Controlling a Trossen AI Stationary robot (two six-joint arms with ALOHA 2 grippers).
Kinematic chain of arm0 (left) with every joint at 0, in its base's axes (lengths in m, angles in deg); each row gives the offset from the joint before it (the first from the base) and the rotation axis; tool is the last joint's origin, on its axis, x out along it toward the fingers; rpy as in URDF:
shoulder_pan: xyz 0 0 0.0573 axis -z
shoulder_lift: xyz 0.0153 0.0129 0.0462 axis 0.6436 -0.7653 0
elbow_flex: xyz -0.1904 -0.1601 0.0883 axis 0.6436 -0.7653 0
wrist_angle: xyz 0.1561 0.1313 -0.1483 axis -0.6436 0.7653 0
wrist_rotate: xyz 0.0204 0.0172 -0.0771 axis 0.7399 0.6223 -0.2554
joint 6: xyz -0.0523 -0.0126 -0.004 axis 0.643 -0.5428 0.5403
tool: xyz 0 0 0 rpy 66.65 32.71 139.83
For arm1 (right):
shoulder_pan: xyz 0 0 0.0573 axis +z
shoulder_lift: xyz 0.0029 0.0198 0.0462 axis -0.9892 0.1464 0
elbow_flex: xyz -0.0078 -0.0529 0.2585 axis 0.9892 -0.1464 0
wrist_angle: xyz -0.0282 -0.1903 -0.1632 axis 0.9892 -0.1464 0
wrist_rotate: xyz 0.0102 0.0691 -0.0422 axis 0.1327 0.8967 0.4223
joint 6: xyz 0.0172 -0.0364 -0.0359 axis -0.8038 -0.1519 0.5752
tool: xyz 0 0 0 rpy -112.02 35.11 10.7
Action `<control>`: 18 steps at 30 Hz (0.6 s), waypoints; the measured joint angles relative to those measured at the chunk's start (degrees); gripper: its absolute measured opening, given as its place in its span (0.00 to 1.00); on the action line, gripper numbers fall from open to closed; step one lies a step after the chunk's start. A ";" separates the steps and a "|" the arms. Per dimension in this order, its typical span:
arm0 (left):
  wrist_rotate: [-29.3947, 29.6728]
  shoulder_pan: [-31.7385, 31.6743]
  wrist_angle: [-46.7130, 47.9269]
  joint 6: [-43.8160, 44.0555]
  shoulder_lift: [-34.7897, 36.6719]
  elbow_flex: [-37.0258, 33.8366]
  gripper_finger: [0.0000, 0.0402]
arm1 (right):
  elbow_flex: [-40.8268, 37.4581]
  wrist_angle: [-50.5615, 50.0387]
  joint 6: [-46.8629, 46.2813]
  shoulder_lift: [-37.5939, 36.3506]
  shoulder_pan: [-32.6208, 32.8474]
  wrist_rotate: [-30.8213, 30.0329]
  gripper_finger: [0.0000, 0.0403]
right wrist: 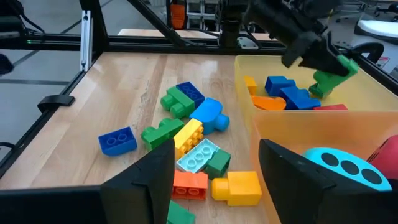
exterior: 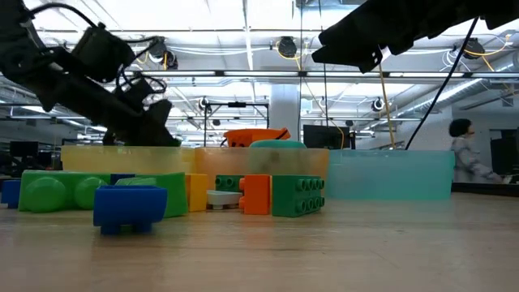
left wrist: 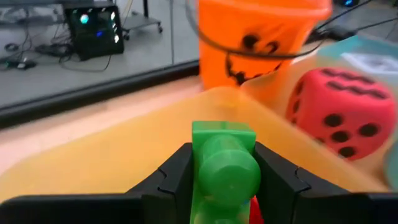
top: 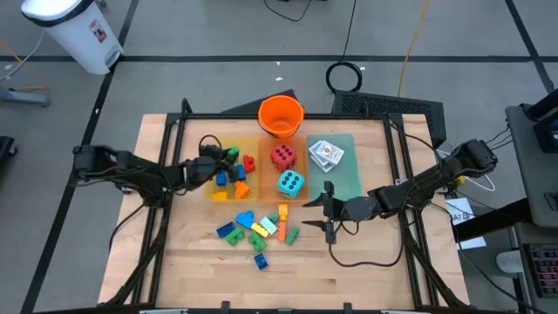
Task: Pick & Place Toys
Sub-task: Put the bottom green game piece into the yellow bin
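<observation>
Your left pincer (left wrist: pixel 224 180) grasps a green plastic building brick (left wrist: pixel 224 168) above the flat yellow translucent tray (top: pixel 225 157); lower it before releasing. Right pincer (top: pixel 328 212), fingers apart, waits over the desk (top: pixel 366 262)

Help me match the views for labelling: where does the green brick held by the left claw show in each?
High: green brick over the yellow tray.
Low: hidden.
Left wrist: between its fingers.
Right wrist: far right.
Shared landmark: red die, also.
</observation>
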State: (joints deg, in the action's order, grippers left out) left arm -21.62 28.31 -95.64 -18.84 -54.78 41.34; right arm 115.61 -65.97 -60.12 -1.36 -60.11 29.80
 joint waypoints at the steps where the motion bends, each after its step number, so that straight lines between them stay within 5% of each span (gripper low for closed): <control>1: -0.16 -0.54 0.00 0.98 -0.90 0.00 0.33 | 0.00 0.02 0.00 0.00 0.00 0.00 0.50; 11: -0.37 -2.15 -0.08 7.82 -4.34 0.02 0.78 | 0.00 0.00 -0.82 0.00 0.00 -0.01 0.50; 18: -3.69 -2.11 -0.48 7.58 -1.92 0.02 0.93 | 0.00 1.42 -0.95 1.23 0.00 0.09 0.49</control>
State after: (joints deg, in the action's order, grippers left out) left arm -25.31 26.19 -96.12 -11.25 -56.70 41.36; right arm 115.61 -64.55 -61.08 -0.13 -60.10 29.88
